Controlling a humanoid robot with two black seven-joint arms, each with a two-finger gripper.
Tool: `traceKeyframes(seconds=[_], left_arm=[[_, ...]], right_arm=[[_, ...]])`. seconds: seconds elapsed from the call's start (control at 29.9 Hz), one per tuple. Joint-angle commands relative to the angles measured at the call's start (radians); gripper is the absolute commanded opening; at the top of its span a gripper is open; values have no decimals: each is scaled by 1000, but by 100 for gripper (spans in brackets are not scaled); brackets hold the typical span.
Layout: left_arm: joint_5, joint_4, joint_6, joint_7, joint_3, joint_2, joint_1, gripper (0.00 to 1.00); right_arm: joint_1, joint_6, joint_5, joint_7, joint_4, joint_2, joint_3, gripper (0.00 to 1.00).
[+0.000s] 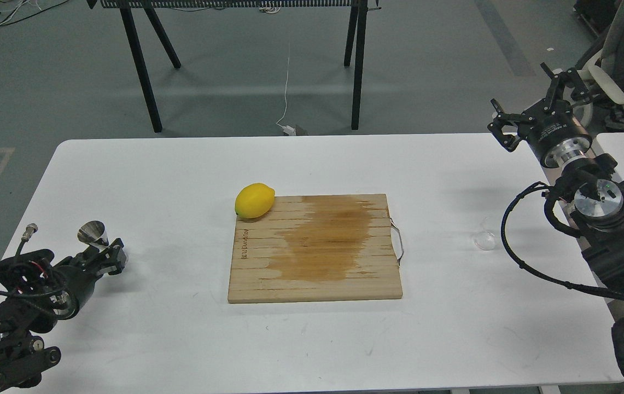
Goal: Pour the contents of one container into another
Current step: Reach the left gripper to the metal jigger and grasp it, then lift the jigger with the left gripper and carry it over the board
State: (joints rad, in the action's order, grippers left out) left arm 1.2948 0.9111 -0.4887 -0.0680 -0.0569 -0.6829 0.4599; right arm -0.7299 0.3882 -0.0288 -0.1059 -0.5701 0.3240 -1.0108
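Left tool (pixel 105 253) closed around the jigger (pixel 93 233), steadying it as receiver; right tool (pixel 530 104) spread open, empty, raised well above the glass cup (pixel 484 239) on the counter (pixel 454 328).

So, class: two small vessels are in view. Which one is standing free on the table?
The clear glass cup, alone right of the cutting board. The steel jigger is held tilted in the left gripper, off the table.

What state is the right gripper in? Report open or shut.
Open. The right gripper is raised off the table's right edge, its fingers spread wide with nothing between them; the glass cup sits apart on the table.
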Motion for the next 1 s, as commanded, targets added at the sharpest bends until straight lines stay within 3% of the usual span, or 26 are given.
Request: traceKeyframes(seconds=[0.0,0.2,0.47,0.97], left_arm=[[1,0,0,0,0,-3,-3,9],[21,2,0,2,0,-12,-3,1],[47,17,0,1,-3,-53,-3,0],[221,305,0,-3,-3,-316,203,0]], right_arm=[[0,0,0,0,-1,0,0,99],[-6,0,0,0,1,-2,0,99],[-12,0,0,0,2,0,-2,99],[-14,-2,1,0,10,4,-2,99]])
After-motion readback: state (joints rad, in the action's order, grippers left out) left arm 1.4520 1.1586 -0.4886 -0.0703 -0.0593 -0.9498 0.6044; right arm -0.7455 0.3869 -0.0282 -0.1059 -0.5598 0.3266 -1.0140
